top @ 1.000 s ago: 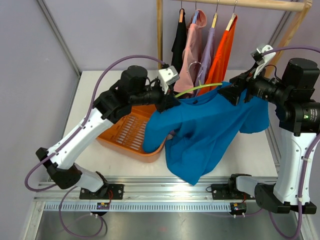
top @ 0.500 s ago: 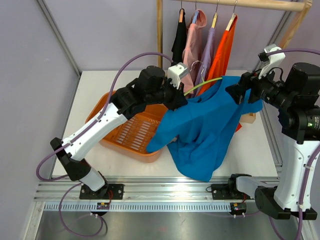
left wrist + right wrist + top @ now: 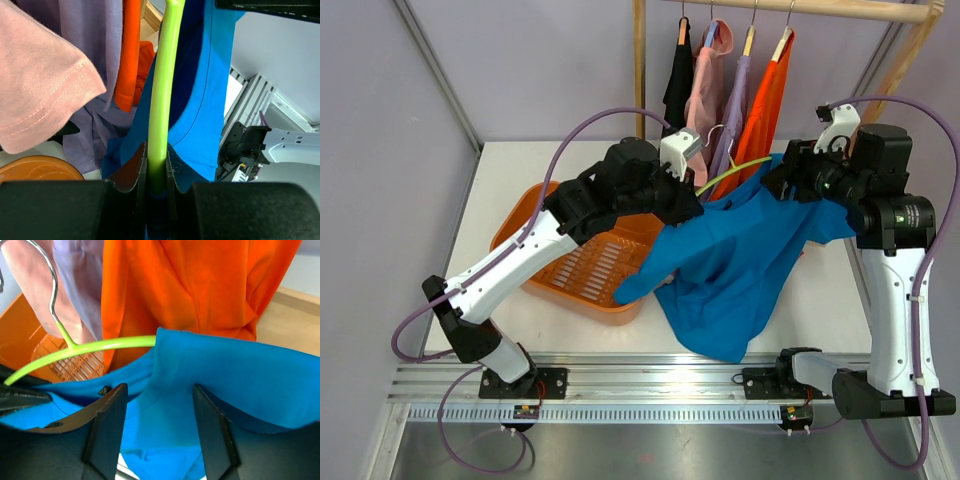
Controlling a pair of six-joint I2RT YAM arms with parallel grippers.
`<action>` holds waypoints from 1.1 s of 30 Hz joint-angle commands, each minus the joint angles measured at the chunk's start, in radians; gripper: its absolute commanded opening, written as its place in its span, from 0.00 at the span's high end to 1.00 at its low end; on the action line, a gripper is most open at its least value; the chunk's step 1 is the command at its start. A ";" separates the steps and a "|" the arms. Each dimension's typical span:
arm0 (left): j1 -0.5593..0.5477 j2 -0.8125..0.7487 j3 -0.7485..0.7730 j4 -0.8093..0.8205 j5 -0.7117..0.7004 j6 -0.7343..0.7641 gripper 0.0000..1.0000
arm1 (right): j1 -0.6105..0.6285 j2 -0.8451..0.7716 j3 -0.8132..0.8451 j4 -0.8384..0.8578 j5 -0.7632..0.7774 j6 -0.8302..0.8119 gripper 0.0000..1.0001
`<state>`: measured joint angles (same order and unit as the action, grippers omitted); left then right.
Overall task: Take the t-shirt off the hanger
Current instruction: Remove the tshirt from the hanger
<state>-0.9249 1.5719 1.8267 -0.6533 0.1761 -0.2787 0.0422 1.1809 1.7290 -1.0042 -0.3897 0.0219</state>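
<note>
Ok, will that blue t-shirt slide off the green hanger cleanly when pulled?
Probably not cleanly: the blue t-shirt hangs in limp folds, so it should stretch and bunch. The green hanger runs inside the cloth, likely snagging there. The hanger looks stiff and is clamped in the left gripper, so it should resist pulling.

The blue t-shirt [image 3: 740, 260] swallows most of the green hanger [image 3: 730, 170]. Only a short stretch shows from overhead, and in the right wrist view its far arm vanishes under the collar. The cloth also covers the right-hand end of the orange basket [image 3: 570, 265]. The left gripper [image 3: 156, 172], jaws clamped on the hanger, hides the stretch between them. Whether the right gripper [image 3: 159, 390], jaws apart, touches the cloth cannot be told. The clothes rail [image 3: 800, 8] is cropped by the top edge.
</note>
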 commanded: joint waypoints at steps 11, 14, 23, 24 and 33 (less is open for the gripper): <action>-0.037 -0.072 0.042 0.175 -0.030 -0.060 1.00 | 0.044 0.040 0.021 0.125 0.227 0.061 0.65; -0.045 -0.081 0.029 0.173 -0.044 -0.054 1.00 | 0.044 0.033 0.027 0.125 0.223 0.050 0.87; -0.045 -0.070 0.000 0.110 -0.087 0.024 1.00 | 0.044 -0.108 0.005 0.289 -0.155 -0.051 1.00; -0.045 -0.061 0.005 0.098 -0.093 0.035 1.00 | 0.042 -0.133 -0.012 0.340 -0.187 -0.048 1.00; -0.045 -0.050 0.017 0.072 -0.080 0.108 1.00 | 0.042 -0.092 0.078 0.420 -0.359 0.042 1.00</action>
<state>-0.9642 1.5410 1.8053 -0.6350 0.0948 -0.2081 0.0792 1.0546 1.7870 -0.6937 -0.6235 0.0204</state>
